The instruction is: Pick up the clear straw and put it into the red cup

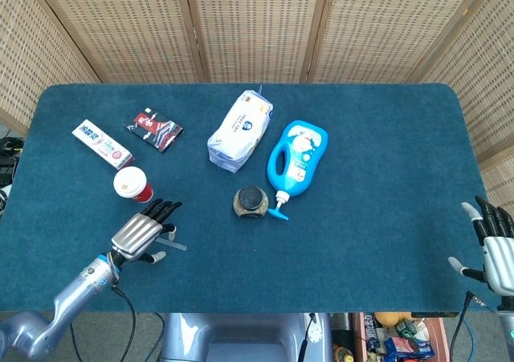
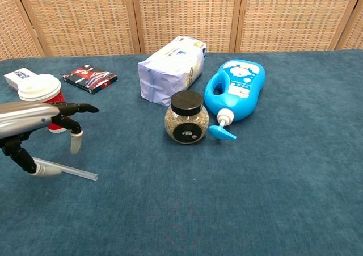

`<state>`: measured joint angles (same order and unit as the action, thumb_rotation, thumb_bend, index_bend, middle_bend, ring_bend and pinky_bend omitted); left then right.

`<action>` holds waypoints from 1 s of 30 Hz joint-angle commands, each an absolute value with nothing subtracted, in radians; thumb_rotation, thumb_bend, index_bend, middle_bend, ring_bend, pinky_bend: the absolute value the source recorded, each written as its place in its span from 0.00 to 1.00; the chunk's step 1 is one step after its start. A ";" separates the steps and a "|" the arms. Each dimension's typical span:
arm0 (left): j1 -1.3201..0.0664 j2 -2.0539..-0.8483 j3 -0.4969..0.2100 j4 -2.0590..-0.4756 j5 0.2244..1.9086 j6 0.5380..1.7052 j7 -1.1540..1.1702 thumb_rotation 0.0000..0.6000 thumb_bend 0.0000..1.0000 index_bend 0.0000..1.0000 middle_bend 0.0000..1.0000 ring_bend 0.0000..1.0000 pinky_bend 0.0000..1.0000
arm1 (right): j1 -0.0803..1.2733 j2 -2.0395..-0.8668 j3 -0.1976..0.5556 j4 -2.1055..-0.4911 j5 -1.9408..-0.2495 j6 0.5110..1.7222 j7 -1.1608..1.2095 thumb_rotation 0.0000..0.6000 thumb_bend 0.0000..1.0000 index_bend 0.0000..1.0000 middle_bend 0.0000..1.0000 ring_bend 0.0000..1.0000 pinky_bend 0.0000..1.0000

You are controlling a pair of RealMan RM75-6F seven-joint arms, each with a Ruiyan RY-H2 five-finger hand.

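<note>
Blue-felt table [image 1: 385, 217], seen from the room: blue detergent bottle [image 1: 296, 156] lying flat mid-table; white tissue pack [image 1: 239, 129] beside it; dark-lidded jar [image 1: 251, 202] just in front of both. Left hand [image 1: 143, 233]: fingers spread, gripping nothing, poised above the clear straw [image 2: 71, 170], thumb down near it; whether any finger touches it cannot be told. Right hand [image 1: 496, 250]: at the table's far right edge, fingers apart, holding nothing. Red cup [image 1: 132, 185]: upright, white lid on, just behind the left hand. Clear straw: lying flat on the felt in front of the cup, partly under the hand. Likely faults: the thin round straw may roll or slide away under closing fingers; the hand, so near the cup, may knock it over; the lid's opening is too small to make out, so insertion could miss. Head view gives both hands; chest view gives only the left, but shows the hand's height over the straw.
</note>
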<state>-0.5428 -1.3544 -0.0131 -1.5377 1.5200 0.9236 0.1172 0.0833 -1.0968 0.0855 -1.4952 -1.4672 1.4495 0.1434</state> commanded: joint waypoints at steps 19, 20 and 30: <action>-0.599 -1.452 -0.018 -1.492 1.383 0.850 0.282 1.00 0.38 0.54 0.00 0.00 0.00 | 0.088 -1.095 0.084 -1.489 -1.459 1.432 0.156 1.00 0.00 0.00 0.00 0.00 0.00; -0.601 -1.455 -0.018 -1.492 1.380 0.849 0.286 1.00 0.38 0.54 0.00 0.00 0.00 | 0.088 -1.095 0.084 -1.489 -1.458 1.432 0.156 1.00 0.00 0.00 0.00 0.00 0.00; -0.619 -1.494 -0.016 -1.473 1.347 0.838 0.318 1.00 0.38 0.54 0.00 0.00 0.00 | 0.090 -1.094 0.084 -1.487 -1.455 1.424 0.163 1.00 0.00 0.00 0.00 0.00 0.00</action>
<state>-0.6169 -1.4908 -0.0162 -1.4754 1.3496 0.8402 0.3151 0.0900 -1.0936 0.0835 -1.4868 -1.4550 1.4239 0.1635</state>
